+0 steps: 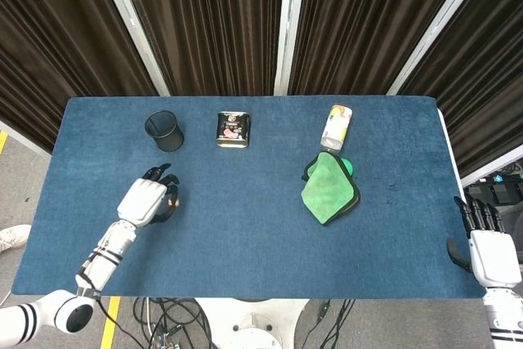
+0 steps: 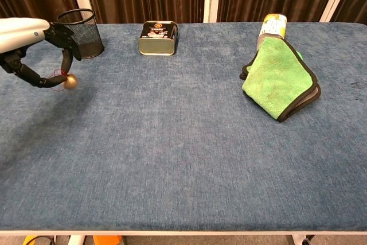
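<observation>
Two hands show in the head view. Its left hand (image 1: pixel 145 201) hangs over the left part of the blue surface (image 1: pixel 245 226), white back uppermost and dark fingers curled down and inward around a small ball (image 1: pixel 173 199), of which only a sliver shows at the fingertips. The black mesh cup (image 1: pixel 164 131) stands a little beyond that hand, with the small tin (image 1: pixel 233 129) to its right, both near the far edge. Further right a white canister (image 1: pixel 336 127) lies on its side, and the folded green cloth (image 1: pixel 328 189) sits just in front of it, covering part of something green. The right hand (image 1: pixel 489 248) is off the surface's right near corner, fingers straight and slightly apart, holding nothing. The chest view does not take in the right hand at all, but it makes the left hand (image 2: pixel 40 55) far plainer: the fingers (image 2: pixel 64 47) arch over and the thumb comes up from below, and the ball (image 2: pixel 70 81) (golden, shiny, with a thin red loop beside it) is pinched between their tips, low over the surface, though whether it touches the surface I cannot tell. From here the mesh cup (image 2: pixel 81 32) stands just behind the hand, the tin (image 2: pixel 157 38) further right, and the green cloth (image 2: pixel 280 81) leans against the canister (image 2: pixel 273 28), well apart from the hand.
</observation>
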You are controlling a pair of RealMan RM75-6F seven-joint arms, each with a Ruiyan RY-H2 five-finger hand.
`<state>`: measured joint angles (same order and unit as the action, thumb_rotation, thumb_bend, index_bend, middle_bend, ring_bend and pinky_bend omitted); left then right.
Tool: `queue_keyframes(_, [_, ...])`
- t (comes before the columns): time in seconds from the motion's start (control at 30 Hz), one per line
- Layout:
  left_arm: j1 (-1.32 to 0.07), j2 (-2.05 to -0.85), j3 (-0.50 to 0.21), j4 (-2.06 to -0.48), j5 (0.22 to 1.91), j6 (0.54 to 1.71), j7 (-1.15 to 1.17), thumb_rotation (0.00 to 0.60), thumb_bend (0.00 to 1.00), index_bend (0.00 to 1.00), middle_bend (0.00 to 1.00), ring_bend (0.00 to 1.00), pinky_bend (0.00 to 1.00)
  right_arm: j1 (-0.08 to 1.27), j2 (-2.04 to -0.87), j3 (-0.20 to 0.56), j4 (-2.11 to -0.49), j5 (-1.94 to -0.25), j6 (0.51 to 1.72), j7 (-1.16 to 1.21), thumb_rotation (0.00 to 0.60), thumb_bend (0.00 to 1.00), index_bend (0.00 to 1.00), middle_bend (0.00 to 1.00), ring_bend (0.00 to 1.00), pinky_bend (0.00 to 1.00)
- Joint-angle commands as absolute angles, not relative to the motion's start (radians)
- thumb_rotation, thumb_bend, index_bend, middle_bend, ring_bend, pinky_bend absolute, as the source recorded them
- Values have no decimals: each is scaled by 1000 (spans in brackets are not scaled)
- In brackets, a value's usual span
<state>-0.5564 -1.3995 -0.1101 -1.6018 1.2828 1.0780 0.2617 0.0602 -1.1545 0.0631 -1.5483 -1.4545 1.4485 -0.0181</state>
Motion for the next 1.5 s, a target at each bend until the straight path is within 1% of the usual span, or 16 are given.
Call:
queue_keyframes(0.03, [-546, -1388, -111, -1661, 1268, 1088, 275, 600, 418, 634, 291, 68, 150, 60, -1153, 66, -1545, -1446, 1444, -14, 600, 350, 0, 0, 0, 0])
queue_keyframes(0.1, [-543, -1414, -118, -1593, 1301, 1164, 387, 600, 421, 637, 291, 68, 146, 61, -1155, 65, -1546, -1447, 1441, -14, 600, 351, 0, 0, 0, 0])
queue_keyframes(0.13, [-538, -1430, -128, -1574, 1284, 1181, 403, 600, 420, 640, 292, 69, 143, 62, -1156, 63, -1546, -1450, 1441, -14, 600, 352, 0, 0, 0, 0])
queue_keyframes(0.2, [-533, -1443, -149, -1556, 1228, 1182, 407, 600, 420, 642, 293, 68, 141, 61, -1156, 60, -1546, -1456, 1443, -16, 600, 353, 0, 0, 0, 0])
queue_keyframes(0.27, [-530, -1438, -145, -1561, 1220, 1175, 409, 600, 420, 643, 293, 69, 142, 61, -1155, 62, -1544, -1450, 1441, -15, 600, 353, 0, 0, 0, 0])
queue_keyframes(0.33, [-528, -1413, -141, -1636, 1202, 1108, 292, 600, 420, 645, 293, 69, 141, 63, -1156, 65, -1542, -1443, 1437, -14, 600, 353, 0, 0, 0, 0])
queue_keyframes(0.4, [-534, -1344, -151, -1758, 1199, 973, 32, 600, 427, 644, 284, 69, 140, 66, -1158, 65, -1543, -1442, 1430, -16, 600, 353, 0, 0, 0, 0])
queue_keyframes(0.43, [-537, -1321, -153, -1770, 1234, 953, -27, 600, 433, 642, 279, 68, 138, 67, -1159, 64, -1544, -1444, 1428, -18, 600, 354, 0, 0, 0, 0])
queue_keyframes(0.47, [-538, -1312, -150, -1755, 1285, 966, -39, 600, 440, 640, 274, 68, 134, 68, -1159, 62, -1546, -1447, 1427, -21, 600, 355, 0, 0, 0, 0])
queue_keyframes(0.5, [-536, -1321, -145, -1718, 1345, 1005, -27, 600, 442, 640, 272, 69, 133, 69, -1160, 60, -1548, -1450, 1427, -24, 600, 355, 0, 0, 0, 0])
queue_keyframes(0.57, [-527, -1347, -150, -1657, 1365, 1059, 6, 600, 442, 641, 275, 69, 130, 68, -1159, 60, -1551, -1451, 1429, -27, 600, 354, 0, 0, 0, 0])
queue_keyframes(0.63, [-520, -1380, -159, -1585, 1329, 1102, 114, 600, 442, 642, 279, 68, 129, 67, -1155, 63, -1553, -1449, 1434, -26, 600, 355, 0, 0, 0, 0])
queue_keyframes(0.7, [-515, -1397, -160, -1560, 1281, 1114, 202, 600, 442, 642, 280, 68, 129, 64, -1153, 64, -1553, -1446, 1438, -24, 600, 355, 0, 0, 0, 0])
queue_keyframes(0.83, [-515, -1395, -144, -1599, 1272, 1096, 200, 600, 442, 643, 280, 69, 129, 64, -1153, 64, -1550, -1440, 1432, -23, 600, 355, 0, 0, 0, 0])
queue_keyframes(1.0, [-524, -1417, -129, -1586, 1292, 1091, 207, 600, 443, 643, 280, 69, 129, 66, -1157, 61, -1550, -1447, 1431, -24, 600, 355, 0, 0, 0, 0])
queue_keyframes(1.5, [-539, -1571, -98, -1386, 1292, 1094, 276, 600, 443, 642, 281, 69, 129, 70, -1155, 62, -1547, -1444, 1426, -22, 600, 355, 0, 0, 0, 0])
